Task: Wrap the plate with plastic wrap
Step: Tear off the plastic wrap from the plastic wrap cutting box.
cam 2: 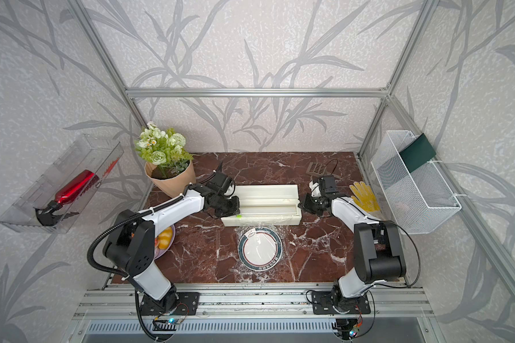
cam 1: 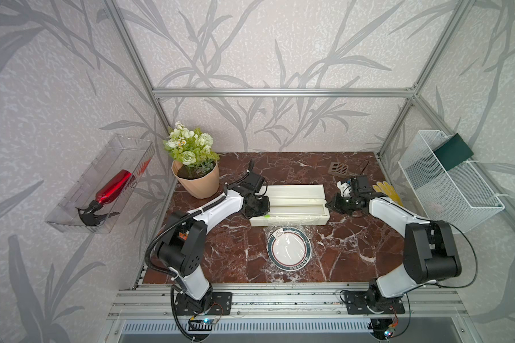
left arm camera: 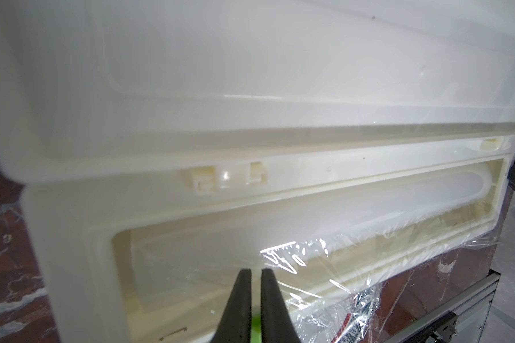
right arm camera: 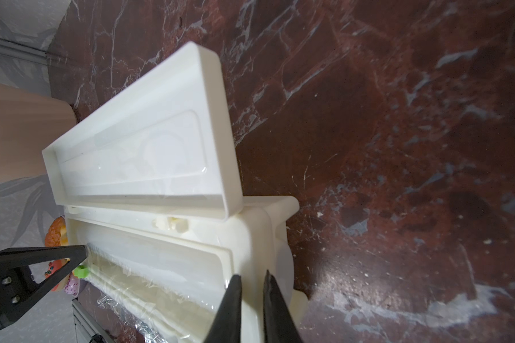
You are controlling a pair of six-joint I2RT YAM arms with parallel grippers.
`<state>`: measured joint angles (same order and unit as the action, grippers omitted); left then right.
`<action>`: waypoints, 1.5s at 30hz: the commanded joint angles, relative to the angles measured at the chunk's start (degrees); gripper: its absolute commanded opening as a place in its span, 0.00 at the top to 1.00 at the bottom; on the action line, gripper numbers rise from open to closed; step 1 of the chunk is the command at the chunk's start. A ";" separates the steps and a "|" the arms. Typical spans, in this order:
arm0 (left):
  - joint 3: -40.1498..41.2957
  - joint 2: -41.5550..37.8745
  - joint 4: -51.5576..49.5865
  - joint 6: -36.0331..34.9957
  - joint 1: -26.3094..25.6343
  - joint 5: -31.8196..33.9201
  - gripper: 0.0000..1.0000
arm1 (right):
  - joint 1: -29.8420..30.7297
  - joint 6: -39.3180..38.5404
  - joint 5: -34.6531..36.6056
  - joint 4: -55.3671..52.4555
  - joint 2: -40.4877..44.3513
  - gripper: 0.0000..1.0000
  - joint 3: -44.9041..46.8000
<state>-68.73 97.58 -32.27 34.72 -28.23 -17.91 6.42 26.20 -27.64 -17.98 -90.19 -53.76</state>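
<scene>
Both arms stand at the open dispenser box [cam 1: 292, 209], whose long axis runs left to right across the marble table [cam 1: 214, 243], its lid [cam 1: 295, 190] folded back away from the robot. The plate [cam 1: 289, 248] lies just in front of the box, on the robot's side, roughly midway between the two arms. The plastic wrap [cam 1: 290, 229] runs from the box's front edge down over it, crinkled and shining, and the sheet appears not yet parted from the roll. The left gripper [left arm camera: 255, 271] hovers at the box's left end, fingers drawn almost together directly above the green tab [left arm camera: 256, 326] (whether they nip the film there cannot be told). The right gripper [right arm camera: 252, 274] sits at the opposite end, its fingers likewise nearly closed with a slim gap, over the box's corner. Judged from this layout, a cut would travel along the box's length from left to right, making the left arm the nearer one to start it; the plate lies toward the robot from both grippers.
</scene>
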 commanded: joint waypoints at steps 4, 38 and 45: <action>-1.15 1.15 -0.66 1.02 -2.50 -2.67 0.90 | 1.47 0.32 -1.82 -2.13 -1.72 0.85 2.09; 5.86 -8.57 -2.26 3.99 -0.87 -2.13 0.82 | 1.50 0.19 -1.15 -2.26 -1.63 0.84 2.52; 6.50 -8.67 -3.05 3.27 -0.97 -0.28 0.85 | 1.50 0.25 -1.02 -2.32 -1.64 0.84 2.54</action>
<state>-62.76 89.01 -34.74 38.15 -28.99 -19.53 6.90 26.41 -28.36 -16.71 -90.30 -53.21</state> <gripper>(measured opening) 0.149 0.158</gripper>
